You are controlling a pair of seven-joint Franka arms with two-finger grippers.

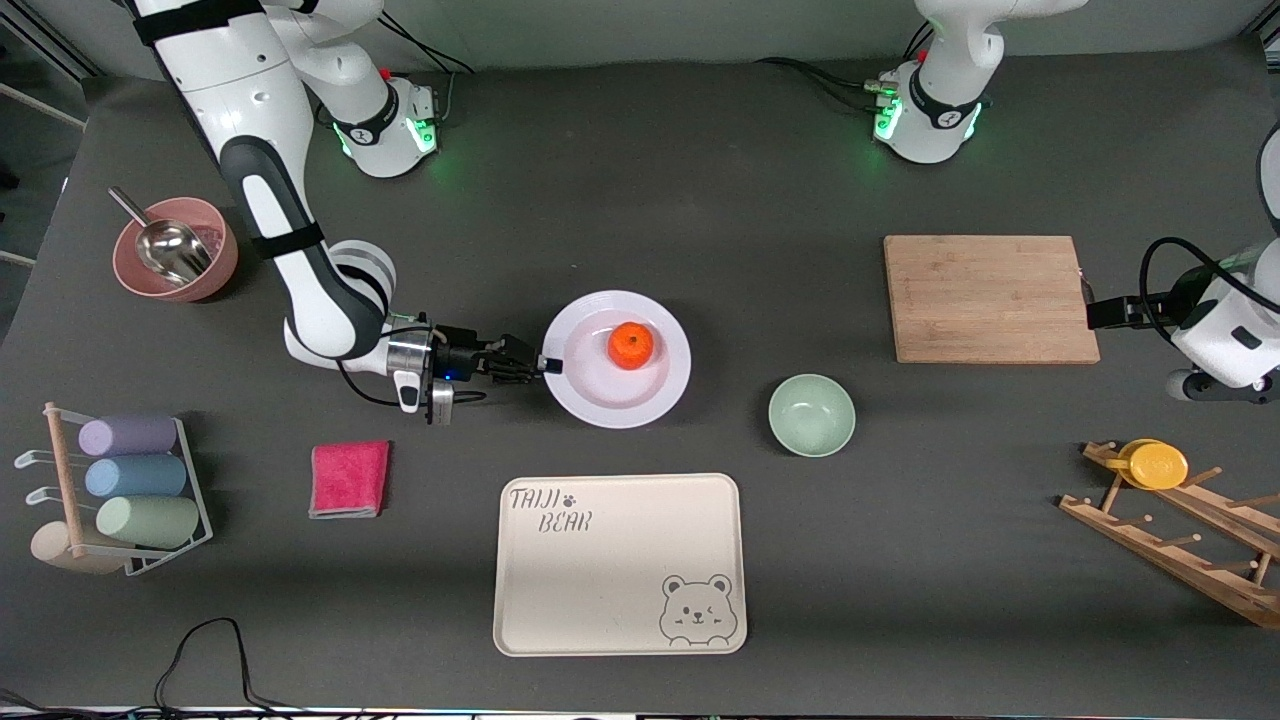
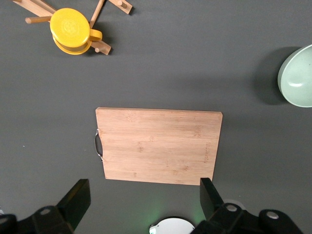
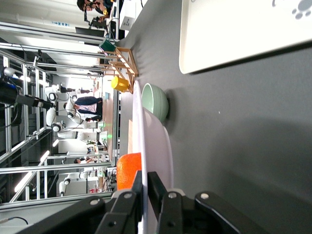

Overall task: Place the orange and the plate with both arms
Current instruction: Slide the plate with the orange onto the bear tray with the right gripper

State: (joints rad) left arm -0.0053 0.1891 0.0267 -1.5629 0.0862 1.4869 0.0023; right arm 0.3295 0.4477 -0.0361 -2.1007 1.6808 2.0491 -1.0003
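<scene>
The white plate [image 1: 600, 392] is held up over mid-table with the orange [image 1: 630, 345] resting in it. My right gripper [image 1: 548, 365] reaches in level from the right arm's end of the table and is shut on the plate's rim. The right wrist view shows its fingers [image 3: 140, 187] pinching the thin rim of the plate [image 3: 157, 146], with the orange [image 3: 129, 170] just past them. My left gripper [image 1: 1100, 313] waits high, over the table beside the wooden cutting board [image 1: 990, 298], open with nothing between its fingers [image 2: 75, 200].
A pale-green bowl [image 1: 811, 414] stands close to the plate, toward the left arm's end. The cream bear tray [image 1: 620, 563] lies nearer the camera. A pink cloth [image 1: 349, 478], a cup rack [image 1: 120, 495], a pink bowl with scoop [image 1: 175, 250] and a wooden rack with yellow cup [image 1: 1155, 465] line the ends.
</scene>
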